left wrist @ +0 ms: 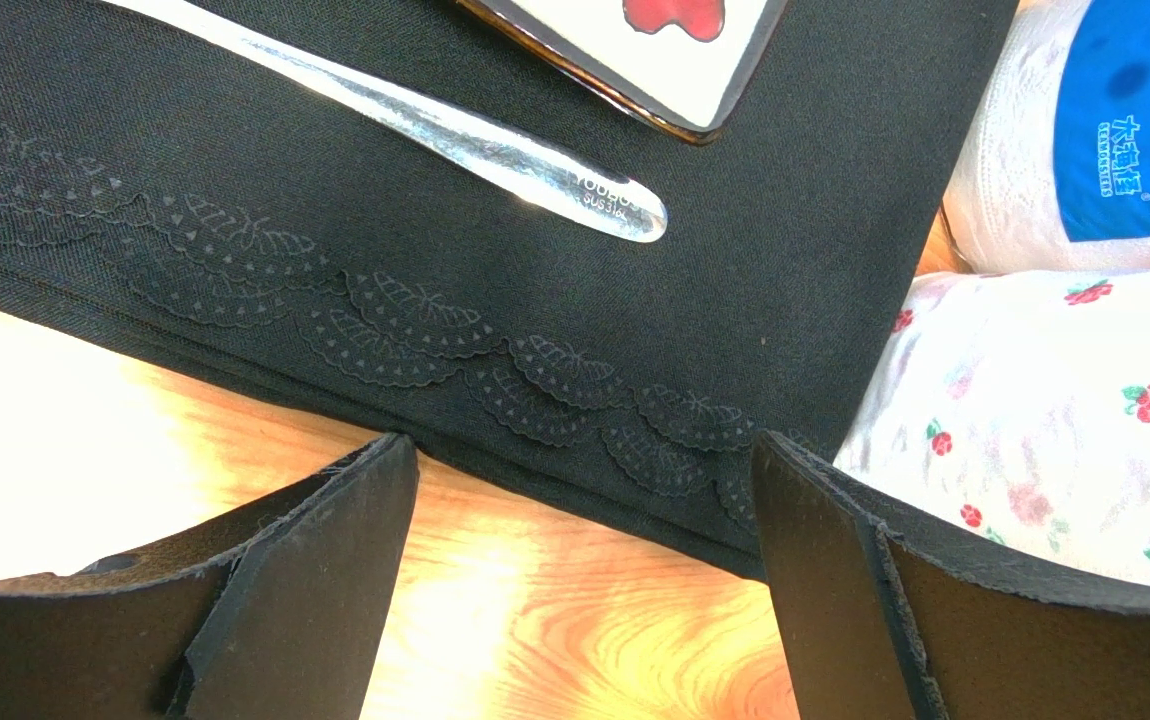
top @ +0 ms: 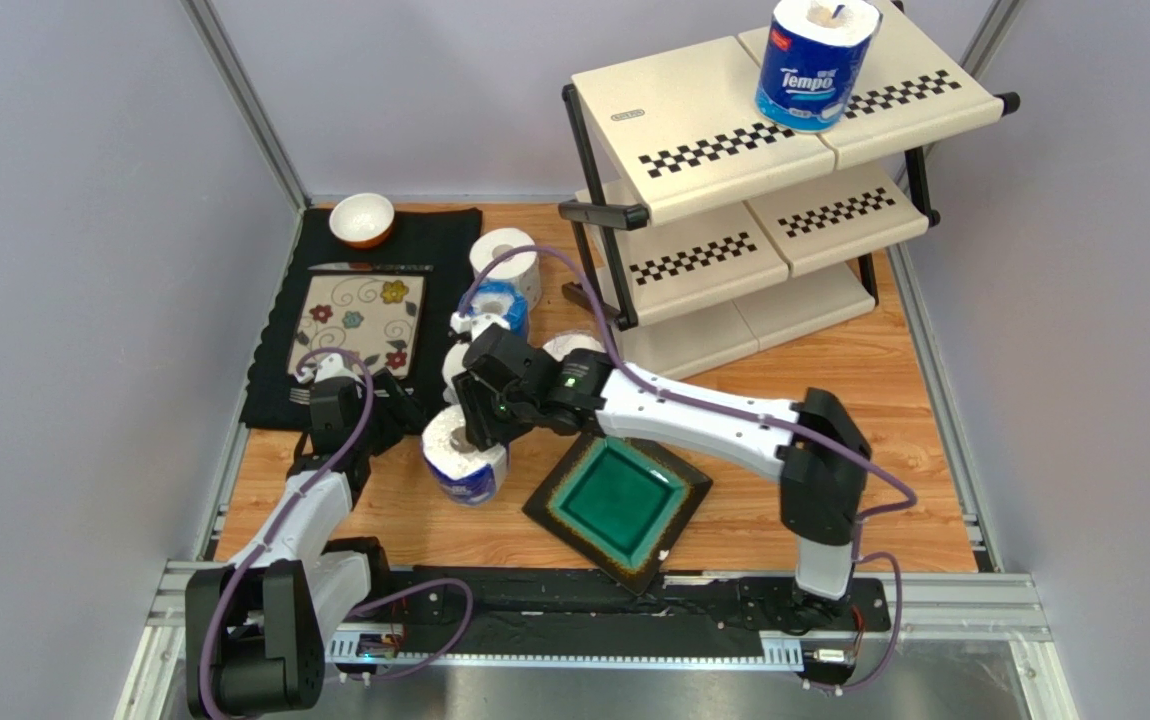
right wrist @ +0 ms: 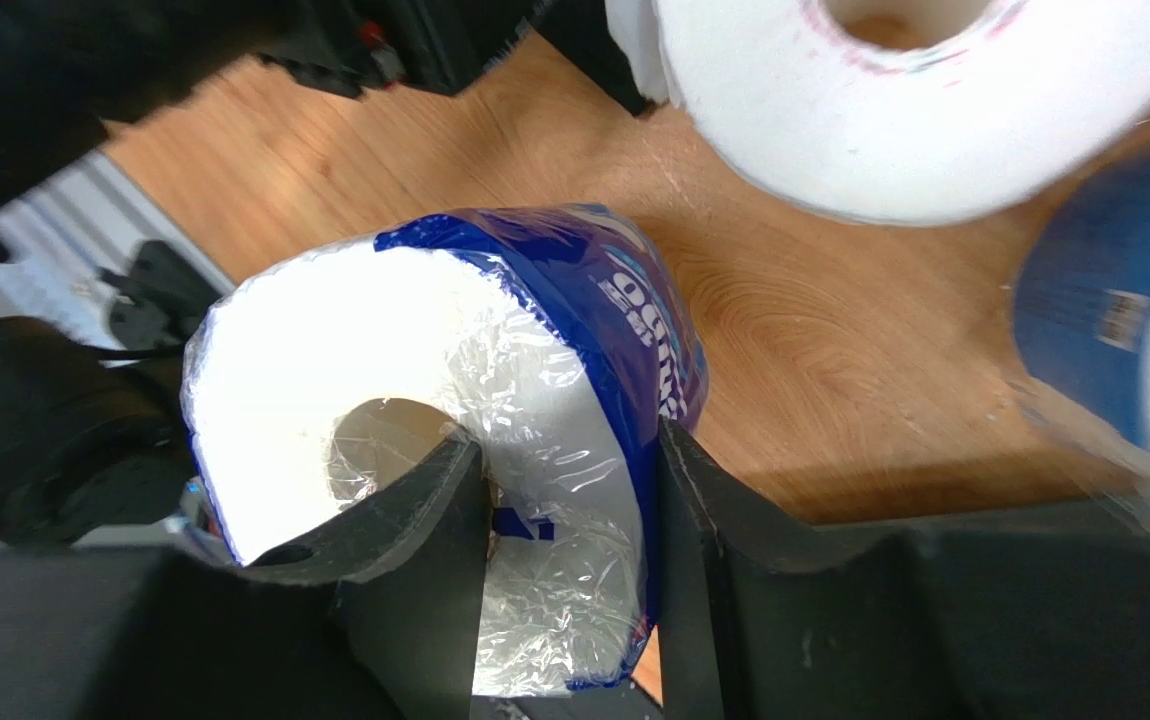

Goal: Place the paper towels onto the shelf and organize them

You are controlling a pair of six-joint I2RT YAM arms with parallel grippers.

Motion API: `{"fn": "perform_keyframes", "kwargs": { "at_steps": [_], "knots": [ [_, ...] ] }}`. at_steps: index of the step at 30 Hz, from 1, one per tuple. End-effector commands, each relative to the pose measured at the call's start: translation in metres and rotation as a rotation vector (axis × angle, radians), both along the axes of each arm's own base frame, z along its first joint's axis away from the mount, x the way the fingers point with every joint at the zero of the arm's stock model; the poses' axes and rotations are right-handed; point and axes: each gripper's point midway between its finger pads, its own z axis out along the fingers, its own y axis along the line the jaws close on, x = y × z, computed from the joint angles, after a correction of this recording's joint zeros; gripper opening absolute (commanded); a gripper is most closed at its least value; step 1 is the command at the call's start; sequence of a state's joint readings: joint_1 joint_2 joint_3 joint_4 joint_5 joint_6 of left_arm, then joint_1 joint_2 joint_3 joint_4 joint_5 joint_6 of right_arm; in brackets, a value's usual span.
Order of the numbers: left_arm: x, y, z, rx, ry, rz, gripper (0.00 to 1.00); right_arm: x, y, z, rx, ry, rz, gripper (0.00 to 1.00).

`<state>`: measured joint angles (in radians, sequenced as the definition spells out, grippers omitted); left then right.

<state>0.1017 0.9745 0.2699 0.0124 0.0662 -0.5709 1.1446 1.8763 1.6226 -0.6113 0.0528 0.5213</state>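
At the counter's (top: pixel 837 390) near left, right fingers (right wrist: pixel 424 570) clamp the wall of a paper towel (right wrist: pixel 311 360), one inside its upturned core; shelf (top: pixel 716 105) far right; left fingers (left wrist: pixel 311 570) gape empty.

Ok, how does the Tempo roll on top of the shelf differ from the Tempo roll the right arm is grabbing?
The shelf roll stands on the top tier of the shelf; the grabbed roll is held in the air above the table. Nothing touches the shelf roll; the right end effector pinches the grabbed roll's wall, reaching into its core. Both are core-up in blue-and-white Tempo wrappers.
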Motion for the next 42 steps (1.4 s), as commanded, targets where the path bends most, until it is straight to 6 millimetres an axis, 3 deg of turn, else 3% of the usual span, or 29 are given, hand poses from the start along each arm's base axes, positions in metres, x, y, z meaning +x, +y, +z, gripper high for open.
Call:
{"fn": "perform_keyframes", "kwargs": {
  "at_steps": [1,3,4,6,10,11,14,17,22,25,32,42],
  "knots": [
    [-0.016,0.0,-0.018,-0.013,0.079,0.016,0.9,0.007,-0.022,0.115,0.218,-0.171,-0.051,0.36],
    [-0.016,0.0,-0.018,-0.015,0.08,0.012,0.9,0.015,-0.036,0.139,0.244,-0.244,-0.087,0.36],
    [-0.016,-0.001,-0.018,-0.016,0.08,0.011,0.91,0.018,-0.05,0.166,0.285,-0.297,-0.12,0.36],
    [-0.016,-0.001,-0.018,-0.016,0.08,0.011,0.9,0.03,-0.072,0.198,0.323,-0.36,-0.186,0.37],
    [-0.016,0.0,-0.018,-0.012,0.079,0.013,0.9,0.059,-0.141,0.269,0.434,-0.436,-0.366,0.37],
    [-0.016,0.0,-0.018,-0.011,0.081,0.014,0.9,0.074,-0.162,0.282,0.453,-0.459,-0.429,0.37],
    [-0.016,0.001,-0.018,-0.01,0.082,0.015,0.9,0.089,-0.205,0.325,0.525,-0.534,-0.52,0.37],
    [-0.016,0.001,-0.018,-0.01,0.082,0.015,0.9,0.097,-0.23,0.363,0.552,-0.63,-0.563,0.36],
    [-0.016,0.002,-0.017,-0.008,0.08,0.019,0.9,0.09,-0.259,0.427,0.646,-0.746,-0.609,0.36],
    [-0.017,0.001,-0.018,-0.008,0.083,0.018,0.9,0.086,-0.265,0.446,0.682,-0.78,-0.613,0.36],
    [-0.015,0.0,-0.017,-0.012,0.081,0.015,0.9,0.1,-0.299,0.46,0.613,-0.901,-0.748,0.35],
    [-0.015,0.0,-0.017,-0.016,0.08,0.013,0.9,0.142,-0.343,0.457,0.522,-0.949,-0.899,0.34]
  ]
}}
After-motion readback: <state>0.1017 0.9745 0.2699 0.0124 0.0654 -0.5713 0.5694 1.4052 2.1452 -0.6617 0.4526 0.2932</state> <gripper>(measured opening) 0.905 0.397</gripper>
